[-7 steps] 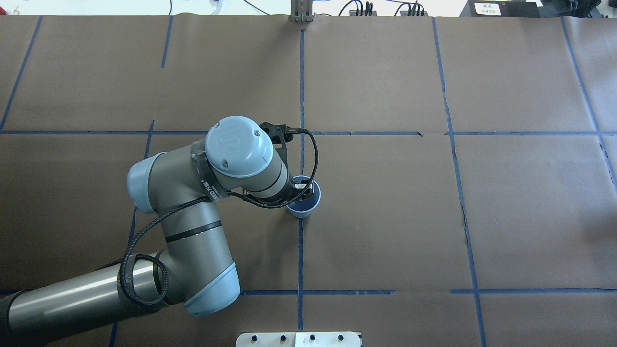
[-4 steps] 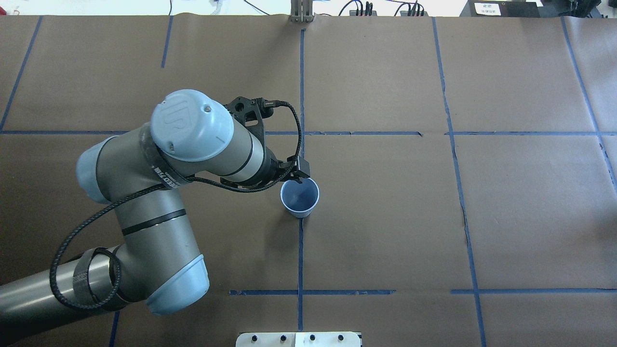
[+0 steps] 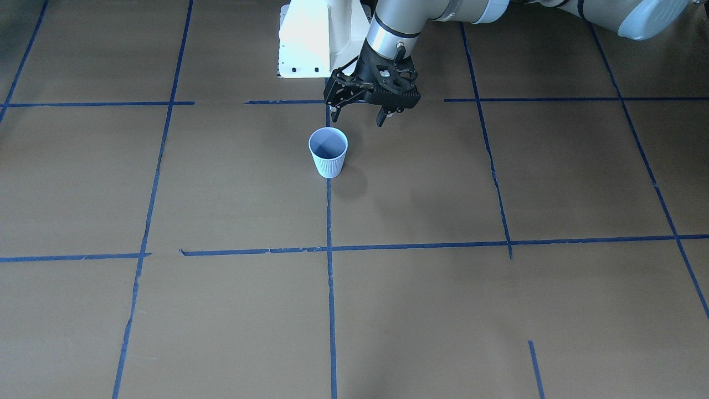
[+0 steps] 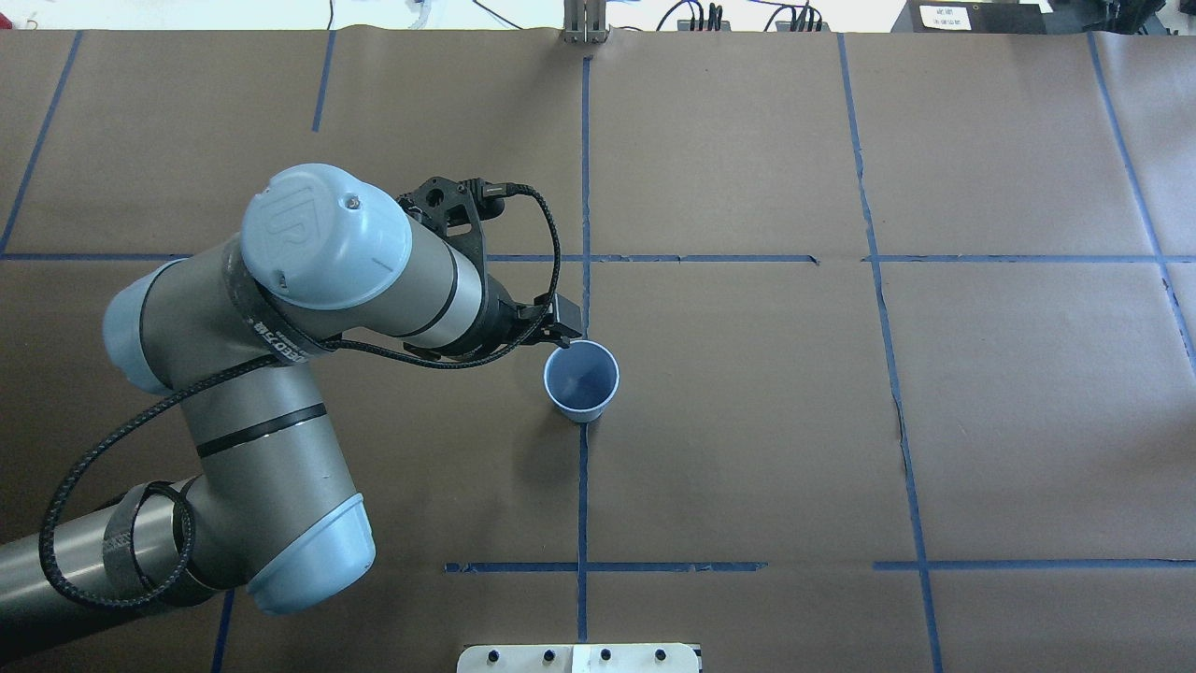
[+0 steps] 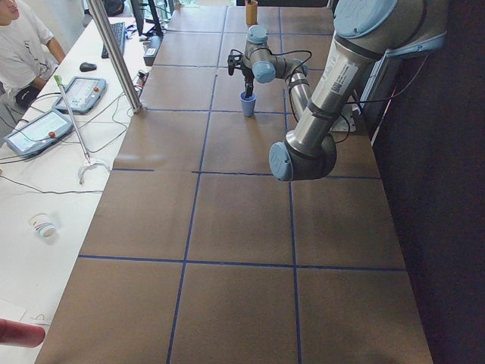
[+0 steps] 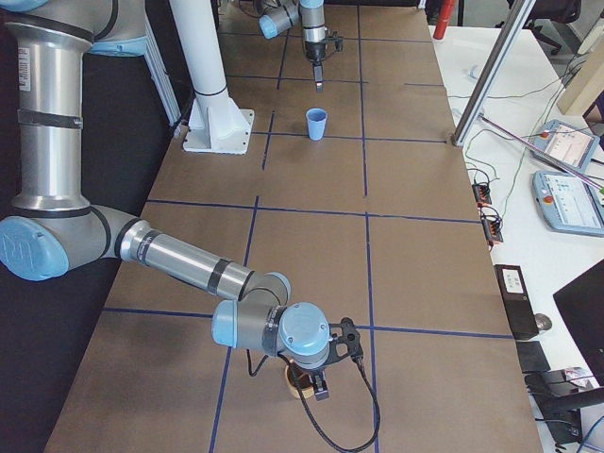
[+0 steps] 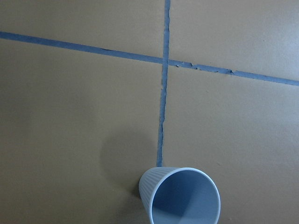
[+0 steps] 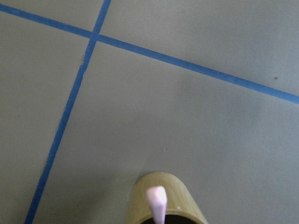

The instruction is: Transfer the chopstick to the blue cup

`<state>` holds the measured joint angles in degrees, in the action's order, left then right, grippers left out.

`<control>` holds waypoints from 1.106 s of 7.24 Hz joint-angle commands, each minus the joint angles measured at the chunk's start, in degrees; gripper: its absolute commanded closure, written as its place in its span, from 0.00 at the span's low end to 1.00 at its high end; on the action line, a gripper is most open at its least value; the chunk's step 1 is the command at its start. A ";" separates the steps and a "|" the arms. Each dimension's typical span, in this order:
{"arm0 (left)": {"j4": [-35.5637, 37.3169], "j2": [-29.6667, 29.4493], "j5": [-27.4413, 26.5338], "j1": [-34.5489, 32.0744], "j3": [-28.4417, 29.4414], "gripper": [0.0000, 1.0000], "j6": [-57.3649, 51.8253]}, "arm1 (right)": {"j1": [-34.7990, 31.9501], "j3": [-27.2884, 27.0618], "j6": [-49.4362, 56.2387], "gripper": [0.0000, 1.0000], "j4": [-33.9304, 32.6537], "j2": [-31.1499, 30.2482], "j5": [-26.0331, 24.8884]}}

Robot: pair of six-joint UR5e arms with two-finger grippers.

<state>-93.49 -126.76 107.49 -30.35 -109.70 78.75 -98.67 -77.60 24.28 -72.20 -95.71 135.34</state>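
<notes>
1. The left gripper (image 3: pixel 359 116) hung just beside the cup (image 3: pixel 328 152), to the left of it in the overhead view and above its rim. Its fingers were spread wide with nothing between them.
2. The cup stood upright on the table (image 3: pixel 443 194), on a tape line (image 7: pixel 163 93). Its mouth faced up, which would suit dropping a stick in from above. In the overhead and left wrist views its inside looked bare.
3. The chopstick (image 8: pixel 157 200) was probably the pale tip standing out of a tan holder (image 8: pixel 138 205), though the right wrist view was too blurred to be sure. The holder sat well apart from the cup, towards the robot's right end of the table. On that reading, the transfer was not yet done.
4. The right gripper (image 6: pixel 319 387) hovered over the holder, likely so as to take the stick by its upper end. Only the right side view showed this gripper, so whether its fingers were spread or closed could not be told.
5. The front view alone showed the spread of the left fingers, since the overhead view mostly hid them under the wrist. The right side view showed holder and cup together, and so how far apart they were. The left wrist view gave the closest look into the cup.
</notes>
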 commanded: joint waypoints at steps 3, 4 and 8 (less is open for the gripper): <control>-0.02 0.37 0.00 0.02 -0.78 0.01 0.09 | -0.03 -0.71 -0.20 0.50 4.85 -0.61 0.45; -0.02 0.37 0.00 0.02 -0.96 0.01 0.09 | -0.03 -0.80 -0.37 0.50 6.44 -0.71 0.45; -0.11 1.07 0.00 0.11 -1.75 0.01 1.50 | -0.03 -1.06 -0.29 0.51 6.81 -0.71 3.17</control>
<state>-93.54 -126.02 107.49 -30.26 -111.30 80.18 -98.70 -78.48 23.99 -65.45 -96.46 137.82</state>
